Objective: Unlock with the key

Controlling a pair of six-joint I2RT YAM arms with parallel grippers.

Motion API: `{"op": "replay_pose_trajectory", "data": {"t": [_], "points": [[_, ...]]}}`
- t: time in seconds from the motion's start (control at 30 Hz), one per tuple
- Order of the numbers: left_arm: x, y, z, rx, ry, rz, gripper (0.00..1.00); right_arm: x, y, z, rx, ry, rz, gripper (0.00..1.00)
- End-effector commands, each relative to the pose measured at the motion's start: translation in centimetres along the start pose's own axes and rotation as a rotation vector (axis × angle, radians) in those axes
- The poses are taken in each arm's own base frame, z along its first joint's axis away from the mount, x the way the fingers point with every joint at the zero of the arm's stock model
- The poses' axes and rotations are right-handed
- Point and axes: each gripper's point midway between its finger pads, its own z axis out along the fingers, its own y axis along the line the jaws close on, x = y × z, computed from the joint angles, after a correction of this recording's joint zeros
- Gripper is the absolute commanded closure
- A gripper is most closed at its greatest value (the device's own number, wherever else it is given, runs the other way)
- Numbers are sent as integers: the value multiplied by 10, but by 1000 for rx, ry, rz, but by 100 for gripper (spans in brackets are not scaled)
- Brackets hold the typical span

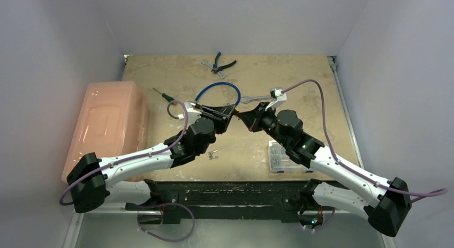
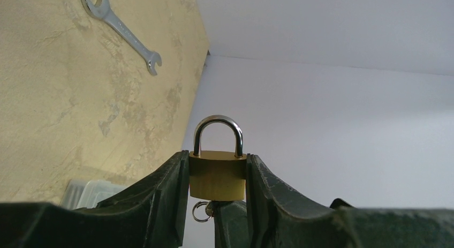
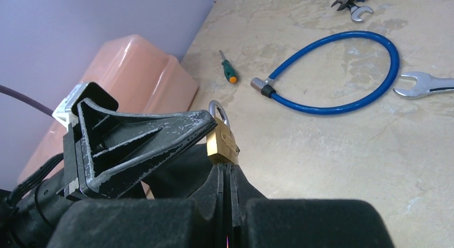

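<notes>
My left gripper [image 2: 217, 154] is shut on a small brass padlock [image 2: 217, 175] and holds it by its sides above the table, shackle pointing away from the wrist. My right gripper [image 3: 228, 166] is shut, its tips pressed against the padlock's [image 3: 220, 143] underside. The key [image 2: 210, 209] shows only as a sliver of silver with its ring beside the right finger [image 2: 230, 224]; the rest is hidden between the pads. From above, both grippers meet at the padlock [image 1: 234, 114] mid-table.
A silver wrench [image 1: 257, 98], a blue cable lock [image 1: 217, 90], a green screwdriver [image 1: 162, 94] and pliers [image 1: 220, 63] lie beyond the grippers. A pink bin [image 1: 110, 125] stands left, a clear box [image 1: 281, 157] near right. Small silver pieces [image 1: 213, 155] lie under the left arm.
</notes>
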Motion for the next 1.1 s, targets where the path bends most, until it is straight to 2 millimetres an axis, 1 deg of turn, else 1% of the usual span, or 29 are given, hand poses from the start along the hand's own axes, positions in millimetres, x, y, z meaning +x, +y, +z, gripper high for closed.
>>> {"op": "replay_pose_trajectory", "data": {"t": [0.0,0.43,0.63,0.77,0.9,1.07], "points": [[16,-44,-19,129,105,-79,100,-25,0,3,-24,-97,100,100],[16,-54,-24,172,119,-73,100,-20,-1,10,-67,-75,242,100],[17,-59,-25,190,128,-74,100,-18,-5,13,-73,-65,309,100],[18,-61,-26,204,130,-73,100,-13,-12,16,-60,-55,362,100],[19,-63,-26,217,132,-69,100,-4,-14,17,-71,-28,416,100],[19,-65,-26,228,134,-70,100,-1,-14,18,-84,-17,479,100]]}}
